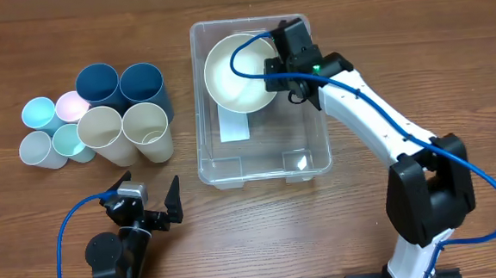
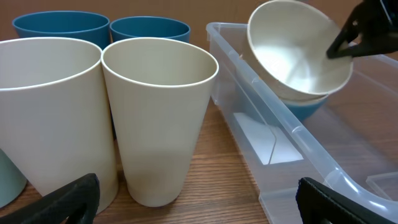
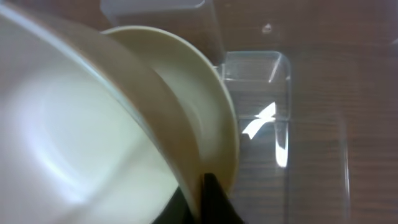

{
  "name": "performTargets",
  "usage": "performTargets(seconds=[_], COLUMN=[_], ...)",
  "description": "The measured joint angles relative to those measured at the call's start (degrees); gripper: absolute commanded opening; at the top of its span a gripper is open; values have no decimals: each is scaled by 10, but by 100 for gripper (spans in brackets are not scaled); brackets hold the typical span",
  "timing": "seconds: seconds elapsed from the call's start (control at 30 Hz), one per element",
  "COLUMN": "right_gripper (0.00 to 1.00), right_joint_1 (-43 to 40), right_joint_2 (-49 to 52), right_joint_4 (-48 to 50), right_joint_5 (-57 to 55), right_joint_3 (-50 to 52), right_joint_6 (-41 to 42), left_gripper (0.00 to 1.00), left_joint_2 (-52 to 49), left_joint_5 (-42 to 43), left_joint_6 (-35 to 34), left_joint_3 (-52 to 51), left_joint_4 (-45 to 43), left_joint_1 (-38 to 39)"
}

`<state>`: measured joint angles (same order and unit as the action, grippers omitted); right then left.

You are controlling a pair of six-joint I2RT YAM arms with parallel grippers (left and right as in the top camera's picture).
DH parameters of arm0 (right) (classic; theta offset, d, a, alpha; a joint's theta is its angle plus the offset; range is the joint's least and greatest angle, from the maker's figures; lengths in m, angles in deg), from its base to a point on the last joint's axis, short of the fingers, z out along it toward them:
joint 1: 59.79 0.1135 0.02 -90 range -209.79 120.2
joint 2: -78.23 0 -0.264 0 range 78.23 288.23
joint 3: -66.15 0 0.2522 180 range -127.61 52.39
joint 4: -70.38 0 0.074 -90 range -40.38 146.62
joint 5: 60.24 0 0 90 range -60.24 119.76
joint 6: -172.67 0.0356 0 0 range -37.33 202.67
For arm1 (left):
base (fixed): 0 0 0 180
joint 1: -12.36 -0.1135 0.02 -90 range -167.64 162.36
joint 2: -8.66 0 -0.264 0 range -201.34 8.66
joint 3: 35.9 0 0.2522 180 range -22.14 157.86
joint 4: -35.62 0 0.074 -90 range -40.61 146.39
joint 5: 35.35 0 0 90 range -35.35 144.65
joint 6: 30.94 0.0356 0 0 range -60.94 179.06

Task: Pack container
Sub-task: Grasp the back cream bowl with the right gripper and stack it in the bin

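While my right gripper (image 1: 277,75) hangs over the far end of the container (image 1: 266,155), its jaws are pinched almost together on the rim of a cream bowl (image 1: 237,71). The wrist view puts a dark fingertip on each side of that thin wall. The bowl stands tilted, its mouth turned away from the hand and toward the cups. Directly below the fingers, inside the container, I can make out a second cream bowl (image 3: 214,112). Under that sits a blue bowl (image 2: 305,111), though I cannot tell how squarely the two are nested. The container lies flat on the table (image 1: 414,25), stretching from under this hand back toward the arm's base. Its white label (image 1: 234,124) lies on the floor just past the bowls on the near side, and the rest of the floor is bare.

My left gripper (image 1: 148,190) is spread wide with nothing between its fingers, hovering low over the table. Two tall cream cups (image 2: 158,124) stand upright straight ahead of it, touching each other. Two dark blue cups (image 1: 122,85) stand just behind those. Off to this hand's left is a cluster of small pastel cups (image 1: 49,130). To its right, near but apart, is the container's long side wall.
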<state>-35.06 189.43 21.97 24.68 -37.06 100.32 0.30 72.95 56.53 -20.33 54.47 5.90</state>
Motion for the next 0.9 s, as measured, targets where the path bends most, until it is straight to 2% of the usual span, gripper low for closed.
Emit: performTargets(seconds=[0.1, 0.27, 0.4, 0.43, 0.5, 0.53, 0.57, 0.6, 0.67, 0.9], right_gripper=[47, 54, 58, 57, 46, 34, 27, 14, 4, 4], right_joint_1=[0, 0, -5, -11, -43, -59, -75, -101, -124, -69], right_joint_2=[-3, -22, -99, -124, -188, -205, -218, -234, -236, -91], right_joint_4=[10, -38, -93, -107, -135, -144, -148, -152, -154, -134], right_joint_5=[-2, -5, -35, -41, -43, -38, -22, 10, 64, 128], right_joint_3=[-1, -18, -33, -37, -49, -52, -55, -58, -59, -47], right_joint_6=[-19, -46, -49, -45, -32, -30, -28, -20, -10, -12], left_gripper=[100, 100, 100, 100, 100, 100, 100, 100, 100, 100], left_joint_2=[0, 0, 0, 0, 0, 0, 0, 0, 0, 0], left_joint_5=[0, 0, 0, 0, 0, 0, 0, 0, 0, 0], left_joint_6=[0, 0, 0, 0, 0, 0, 0, 0, 0, 0], left_joint_3=[0, 0, 0, 0, 0, 0, 0, 0, 0, 0], left_joint_4=[0, 0, 0, 0, 0, 0, 0, 0, 0, 0], left_joint_1=[0, 0, 0, 0, 0, 0, 0, 0, 0, 0])
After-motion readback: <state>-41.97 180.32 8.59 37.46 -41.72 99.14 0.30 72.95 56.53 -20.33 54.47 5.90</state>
